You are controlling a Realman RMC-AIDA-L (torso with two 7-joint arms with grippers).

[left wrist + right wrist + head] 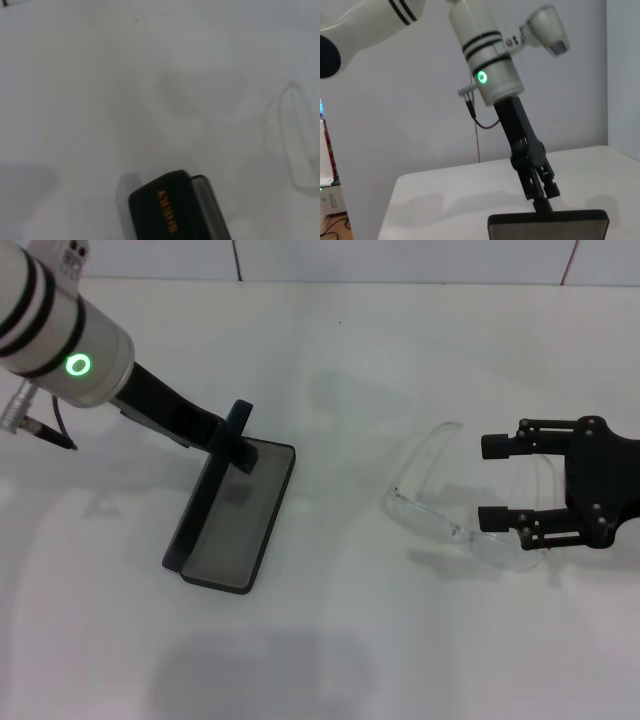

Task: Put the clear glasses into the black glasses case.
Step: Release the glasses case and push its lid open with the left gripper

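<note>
The slim black rectangular hard glasses case (pixel 232 515) lies open on the white table (pixel 330 640), grey lining up, and the left gripper (pixel 240 438) is open at its raised lid. The transparent plastic wraparound glasses (pixel 440 505) lie on the table right of the case; the right gripper (pixel 497 480) hovers over their right end, fingers spread.

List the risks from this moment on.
The open right end effector hovers over the transparent plastic wraparound glasses at one arm end; gripping them there may make them slip or swing. The left end effector is open at the lid of the slim black hard glasses case; if it slips, the lid may drop and block insertion.
</note>
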